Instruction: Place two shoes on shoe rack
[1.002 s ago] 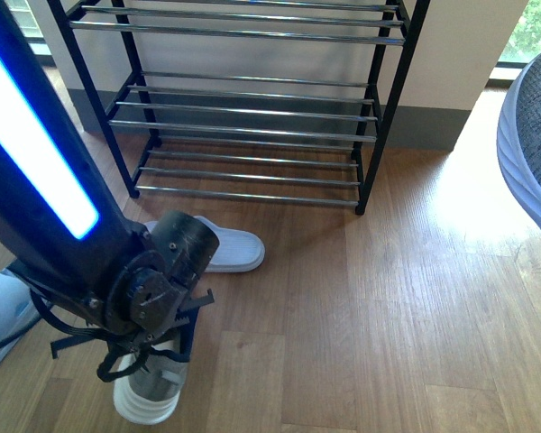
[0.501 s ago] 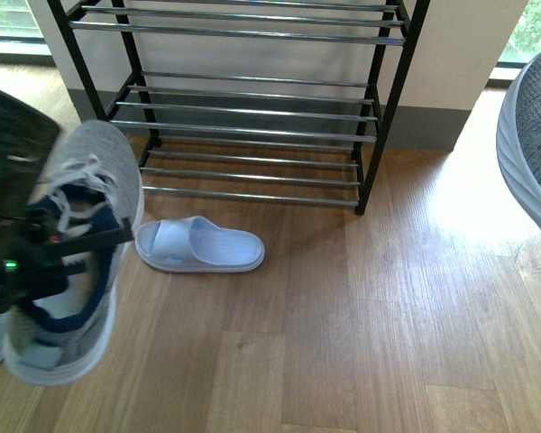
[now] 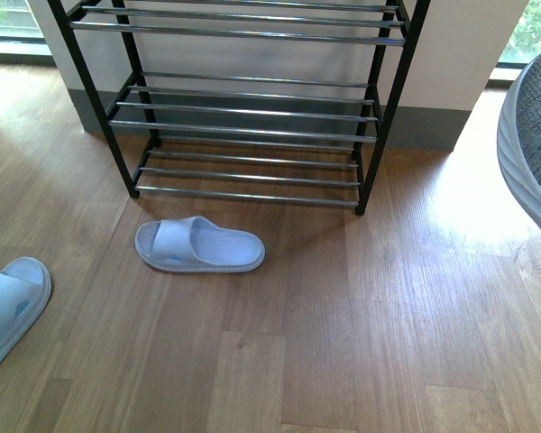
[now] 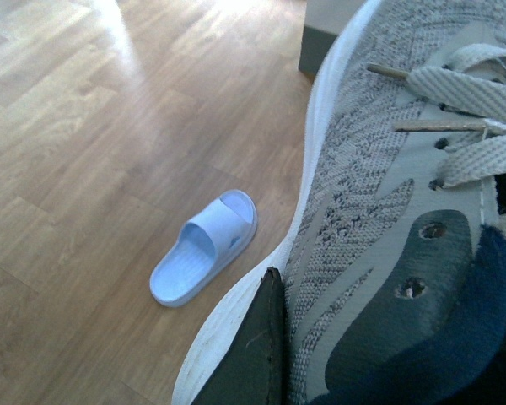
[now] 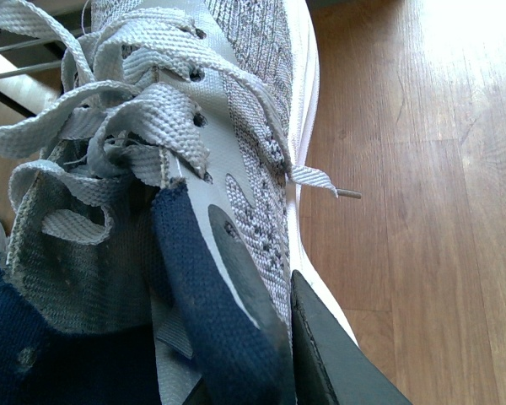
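the left end effector (image 4: pixel 268 354) is clamped on the left-held sneaker (image 4: pixel 379 211). one dark finger (image 4: pixel 261 329) lies flat against the outer side of its white sole. the other finger is hidden, so the width of the grip cannot be told. this sneaker hangs above the wooden floor (image 4: pixel 84 126), with a pale blue slipper (image 4: pixel 204 246) on the boards beside it.

in the front view neither arm shows. a far-left slipper (image 3: pixel 9 302) lies at the picture's edge. the shoe rack (image 3: pixel 252 126) stands against the wall, and a middle slipper (image 3: pixel 198 245) lies on the floor just in front of its lowest tier. at the right edge are the grey knit and white sole of the right-held sneaker (image 3: pixel 534 135), well apart from the rack.

the right end effector (image 5: pixel 329 363) grips that sneaker near the collar. one dark finger (image 5: pixel 320 337) presses the white sole beside the zigzag mark, while its partner is out of sight. the grey laces (image 5: pixel 110 93) spread loose above the navy tongue (image 5: pixel 202 295), and chrome rack bars (image 5: pixel 17 59) show past the toe.
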